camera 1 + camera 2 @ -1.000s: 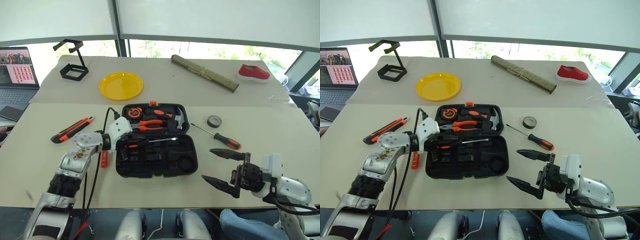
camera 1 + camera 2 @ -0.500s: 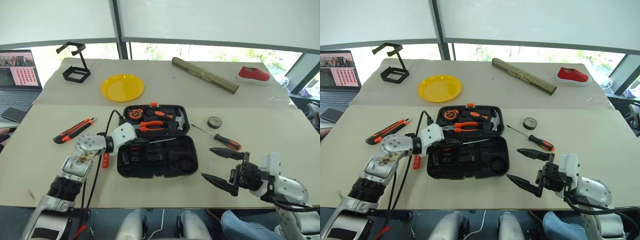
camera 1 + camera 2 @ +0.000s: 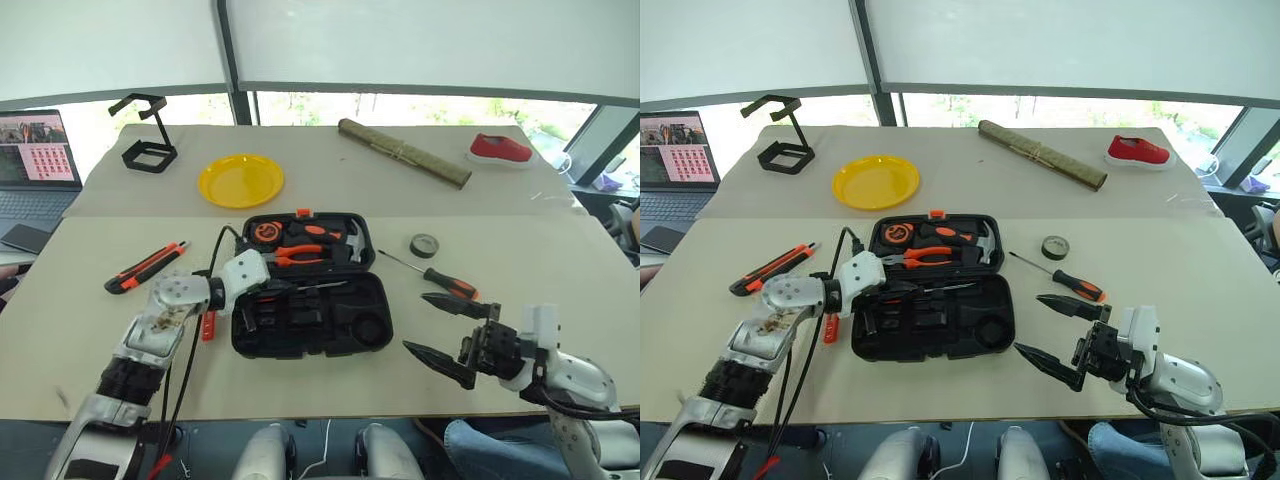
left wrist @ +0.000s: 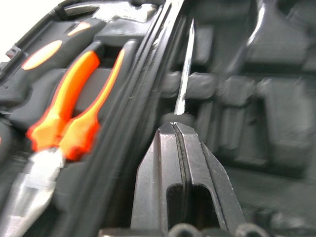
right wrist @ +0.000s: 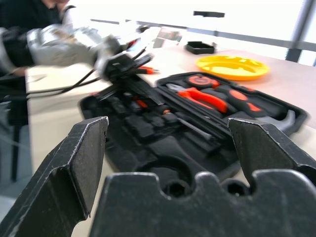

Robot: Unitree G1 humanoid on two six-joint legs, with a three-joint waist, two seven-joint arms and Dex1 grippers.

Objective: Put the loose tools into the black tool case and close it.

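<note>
Left gripper (image 3: 268, 289) reaches low over the near half of the open black tool case (image 3: 368, 335), shut empty against one screwdriver (image 4: 184, 79) whose shaft lies along the hinge ridge. Right gripper (image 3: 450, 336) hovers beside the case's right end, released, fingers wide apart. On the table (image 3: 560, 260): one utility knife (image 3: 146, 266) far left, one small orange tool (image 3: 209, 325) under the left arm, one second screwdriver (image 3: 440, 279) and one tape roll (image 3: 425, 245) right of the case. Behind: wire stand (image 3: 143, 133), yellow plate (image 3: 240, 180), bamboo roll (image 3: 403, 152).
</note>
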